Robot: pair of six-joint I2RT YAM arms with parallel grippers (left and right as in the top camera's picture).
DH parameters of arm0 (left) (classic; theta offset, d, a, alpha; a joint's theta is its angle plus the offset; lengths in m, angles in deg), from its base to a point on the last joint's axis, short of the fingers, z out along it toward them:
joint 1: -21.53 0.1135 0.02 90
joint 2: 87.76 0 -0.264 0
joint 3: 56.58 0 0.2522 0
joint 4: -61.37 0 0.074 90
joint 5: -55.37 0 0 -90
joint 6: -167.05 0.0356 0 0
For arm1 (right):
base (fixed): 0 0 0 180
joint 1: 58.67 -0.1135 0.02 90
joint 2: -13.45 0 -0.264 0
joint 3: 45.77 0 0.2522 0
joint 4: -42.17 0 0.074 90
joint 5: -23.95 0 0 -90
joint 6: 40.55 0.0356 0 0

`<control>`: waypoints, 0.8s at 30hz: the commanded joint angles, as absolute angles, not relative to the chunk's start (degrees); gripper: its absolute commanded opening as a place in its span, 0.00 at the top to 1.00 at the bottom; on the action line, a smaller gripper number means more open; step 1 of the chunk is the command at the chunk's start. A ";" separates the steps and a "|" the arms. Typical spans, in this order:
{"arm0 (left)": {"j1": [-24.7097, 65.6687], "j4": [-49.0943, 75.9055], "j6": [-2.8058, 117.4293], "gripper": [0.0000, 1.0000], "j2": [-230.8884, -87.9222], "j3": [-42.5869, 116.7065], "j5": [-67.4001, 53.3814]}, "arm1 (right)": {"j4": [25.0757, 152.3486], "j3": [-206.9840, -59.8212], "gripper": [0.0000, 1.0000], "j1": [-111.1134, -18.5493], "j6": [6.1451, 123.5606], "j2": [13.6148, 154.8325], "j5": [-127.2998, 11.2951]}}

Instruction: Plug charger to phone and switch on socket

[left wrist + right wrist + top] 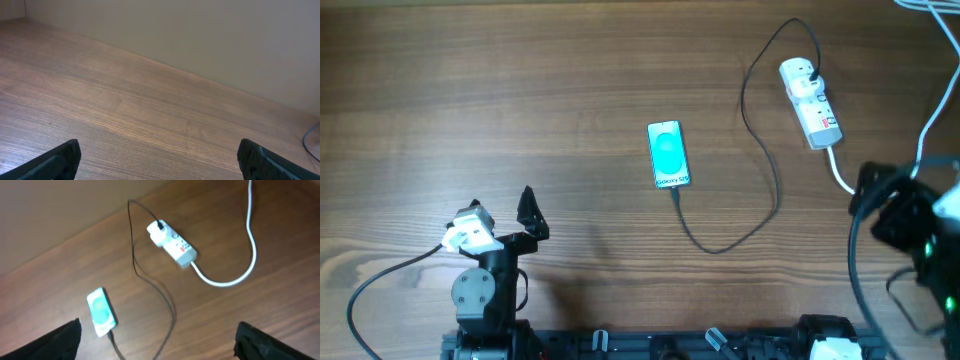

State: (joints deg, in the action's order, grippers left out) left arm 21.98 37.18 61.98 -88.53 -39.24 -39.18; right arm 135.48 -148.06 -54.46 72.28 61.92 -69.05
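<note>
Grippers both gape wide — left gripper (160, 165), right gripper (159, 342) — empty.

- My overhead camera sits fixed above the table (470, 80) and looks straight down. It is far enough off to take in most of the wood, with the arms at the bottom and right edges.
- My left wrist camera rides low and close to the tabletop, facing across bare wood to a pale wall (200, 30). The left gripper (157, 155) shows only as dark fingertips in the bottom corners.
- My right wrist camera hangs higher and tilts down, with the right gripper (157, 337) framed the same way.
- Overhead and right wrist share the phone (668, 153), the socket (810, 100) and the charger (776, 190) cable.
- Left wrist and overhead share the wood and the charger cable.
</note>
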 commanded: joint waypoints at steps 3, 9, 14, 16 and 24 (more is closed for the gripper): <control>22.35 37.39 63.16 0.00 -87.99 -39.70 -38.70 | 139.82 -148.06 0.00 -54.33 72.13 60.78 -68.31; 22.35 37.39 63.16 0.00 -87.99 -39.70 -38.70 | 139.74 -148.06 0.00 -55.73 72.11 60.89 -68.31; 22.35 37.39 63.16 0.00 -87.99 -39.70 -38.70 | 139.93 -147.84 0.00 -55.73 71.19 61.09 -69.14; 22.35 37.39 63.16 0.00 -87.99 -39.70 -38.70 | 137.77 -146.05 0.00 -55.73 70.21 60.52 -69.18; 22.35 37.39 63.16 0.00 -87.99 -39.70 -38.70 | 99.61 -113.70 0.00 -55.73 64.85 41.96 -59.02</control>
